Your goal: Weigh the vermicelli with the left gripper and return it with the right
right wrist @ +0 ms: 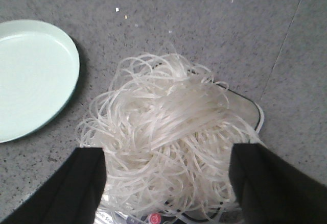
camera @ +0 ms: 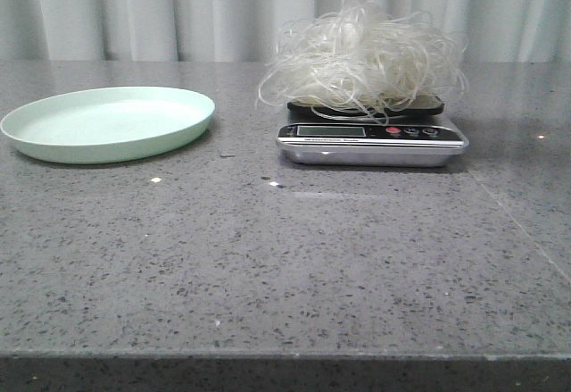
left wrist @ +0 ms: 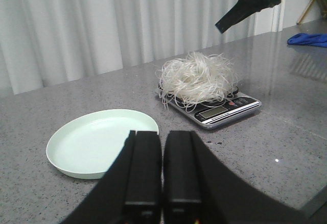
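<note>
Bare counter [camera: 294, 258] before the plate [camera: 107, 124] and scale [camera: 373, 142] — open gap between them.

Pale pleated curtain [camera: 134, 8] behind grey speckled countertop [camera: 268, 267].

pale green plate [camera: 107, 124] – left on grey table [camera: 268, 267] | scale [camera: 372, 142] – right | blue cloth [left wrist: 308, 40]

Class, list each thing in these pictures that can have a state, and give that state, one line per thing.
vermicelli: heaped on the scale, not gripped
kitchen scale: loaded, display unreadable
pale green plate: empty, flat on the table
left gripper: shut, holding nothing
right gripper: open, fingers either side of the vermicelli
</note>
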### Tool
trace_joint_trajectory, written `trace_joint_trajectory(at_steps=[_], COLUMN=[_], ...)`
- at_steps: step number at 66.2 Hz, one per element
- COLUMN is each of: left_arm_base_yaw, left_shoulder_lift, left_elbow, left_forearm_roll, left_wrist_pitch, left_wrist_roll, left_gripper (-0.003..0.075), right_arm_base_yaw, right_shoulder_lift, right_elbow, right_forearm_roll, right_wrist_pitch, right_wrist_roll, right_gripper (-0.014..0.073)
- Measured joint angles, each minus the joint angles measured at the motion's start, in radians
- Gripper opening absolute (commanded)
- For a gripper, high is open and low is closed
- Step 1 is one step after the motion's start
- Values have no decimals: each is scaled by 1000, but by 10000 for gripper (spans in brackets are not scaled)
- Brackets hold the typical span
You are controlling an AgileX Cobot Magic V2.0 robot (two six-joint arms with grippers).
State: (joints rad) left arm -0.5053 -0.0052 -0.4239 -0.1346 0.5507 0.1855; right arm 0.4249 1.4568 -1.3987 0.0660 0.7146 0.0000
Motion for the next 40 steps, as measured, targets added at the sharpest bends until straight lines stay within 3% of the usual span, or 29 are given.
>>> trace_joint_trajectory(at_steps=[28,34,35,36,40], left_arm_base_yaw=[0,0,0,0,0], left_shoulder_lift=[0,0,0,0,0], left_elbow=[0,0,0,0,0], left_forearm_roll=[0,0,0,0,0], left_wrist_pitch=[0,0,0,0,0], left_wrist_roll=[0,0,0,0,0], left_gripper=[128,128,128,128,128], right_arm_base_yaw=[1,1,1,1,1], right_shoulder_lift=[341,385,394,394,415], right_elbow=[-239,-286,-300,-300,-333], right_forearm_roll=[24,6,-1,-1,-9], right_wrist_pitch=[189,235,250,250,281], right_wrist_roll=[-7,-9,-11,-11,-11], right_gripper=[577,437,344,344,160])
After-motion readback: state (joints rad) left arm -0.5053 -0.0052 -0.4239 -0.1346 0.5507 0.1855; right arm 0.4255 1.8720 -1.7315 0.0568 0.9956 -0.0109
